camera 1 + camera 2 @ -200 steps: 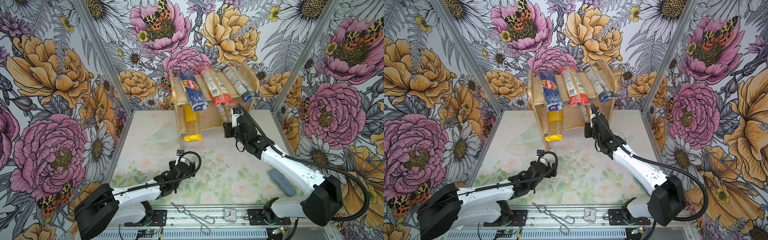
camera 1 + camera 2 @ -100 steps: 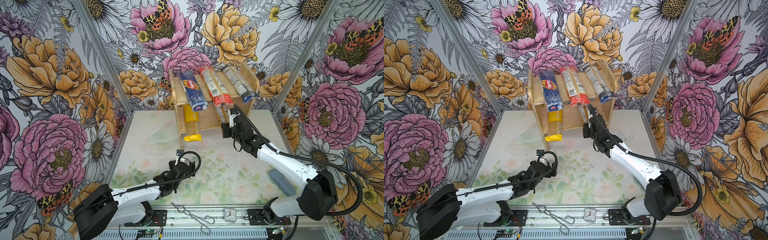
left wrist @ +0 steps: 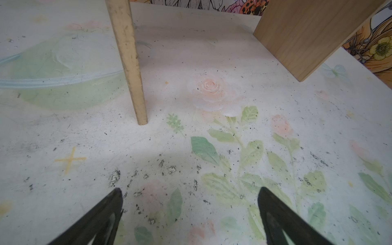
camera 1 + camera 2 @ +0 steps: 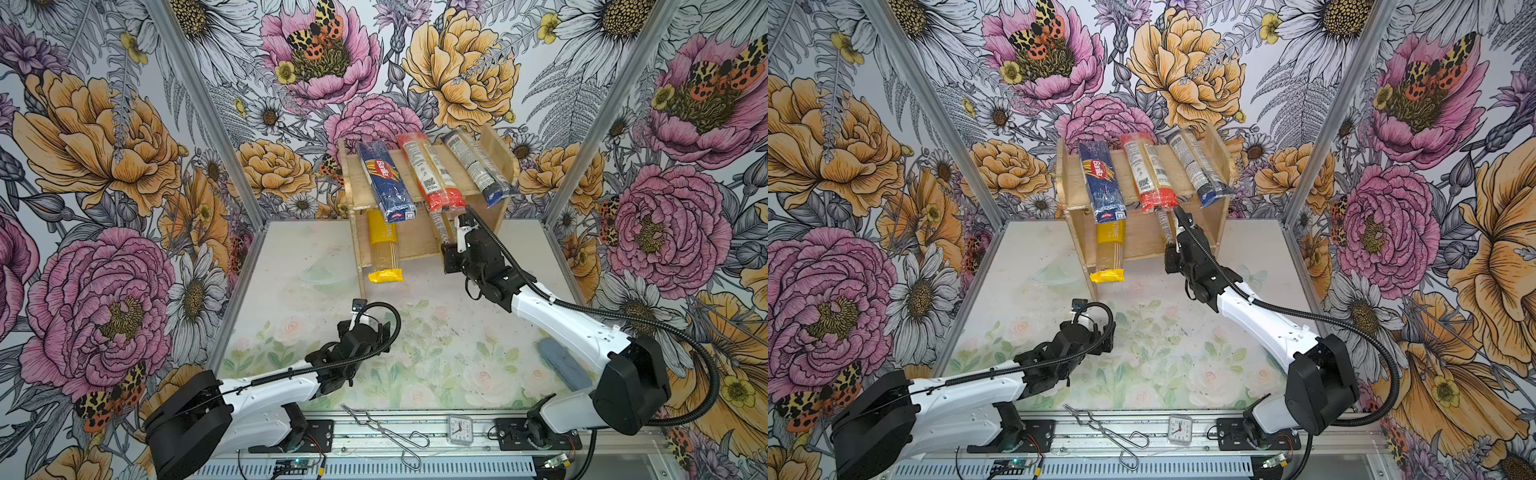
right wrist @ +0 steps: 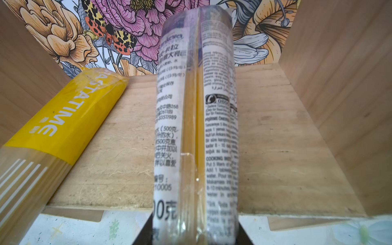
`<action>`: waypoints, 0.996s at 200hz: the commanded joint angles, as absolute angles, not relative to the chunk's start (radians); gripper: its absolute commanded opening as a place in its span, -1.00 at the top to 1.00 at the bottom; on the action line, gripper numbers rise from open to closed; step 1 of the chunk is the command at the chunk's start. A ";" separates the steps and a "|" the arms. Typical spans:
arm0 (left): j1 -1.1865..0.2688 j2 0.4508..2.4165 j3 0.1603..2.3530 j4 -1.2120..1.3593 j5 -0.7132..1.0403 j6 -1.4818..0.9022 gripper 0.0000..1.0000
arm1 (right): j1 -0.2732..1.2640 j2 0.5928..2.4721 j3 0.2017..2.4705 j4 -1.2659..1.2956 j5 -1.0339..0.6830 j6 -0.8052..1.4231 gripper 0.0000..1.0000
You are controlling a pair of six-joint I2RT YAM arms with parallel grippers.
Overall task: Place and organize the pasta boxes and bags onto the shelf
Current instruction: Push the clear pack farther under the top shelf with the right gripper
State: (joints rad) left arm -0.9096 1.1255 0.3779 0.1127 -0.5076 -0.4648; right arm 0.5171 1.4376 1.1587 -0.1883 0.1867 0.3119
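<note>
On the lower board of the shelf (image 4: 415, 244), the right gripper (image 4: 449, 251) was clamped on the near end of a printed clear pack (image 5: 195, 127), which ran back into the shelf toward its open rear. Whether that pack touched the board could not be told. A yellow pack (image 4: 384, 249) lay on the same board, nearer the shelf's side panel on the left arm's side, with its front end sticking out past the board's edge. Across the shelf's top board sat a Barilla pack (image 4: 384, 183), a red-ended pack (image 4: 428, 174) and a blue-ended pack (image 4: 476, 168), all side by side and overhanging the front. Well in front of the shelf, the left gripper (image 3: 189, 191) hung over the table (image 4: 291, 270) with its fingers spread wide and nothing between them.
</note>
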 commanded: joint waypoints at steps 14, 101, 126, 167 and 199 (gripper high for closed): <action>-0.911 1.106 0.375 0.112 -0.520 -0.465 -0.98 | 0.511 1.428 1.249 0.006 0.209 0.287 1.00; -0.911 1.082 0.362 0.100 -0.531 -0.467 -0.98 | 0.512 1.465 1.253 0.015 0.215 0.283 1.00; -0.911 1.075 0.359 0.092 -0.535 -0.468 -0.97 | 0.510 1.468 1.248 0.017 0.219 0.283 1.00; -0.911 1.069 0.357 0.089 -0.537 -0.469 -0.98 | 0.509 1.459 1.228 0.025 0.229 0.286 1.00; -0.911 1.071 0.360 0.089 -0.535 -0.469 -0.97 | 0.509 1.453 1.216 0.028 0.233 0.286 1.00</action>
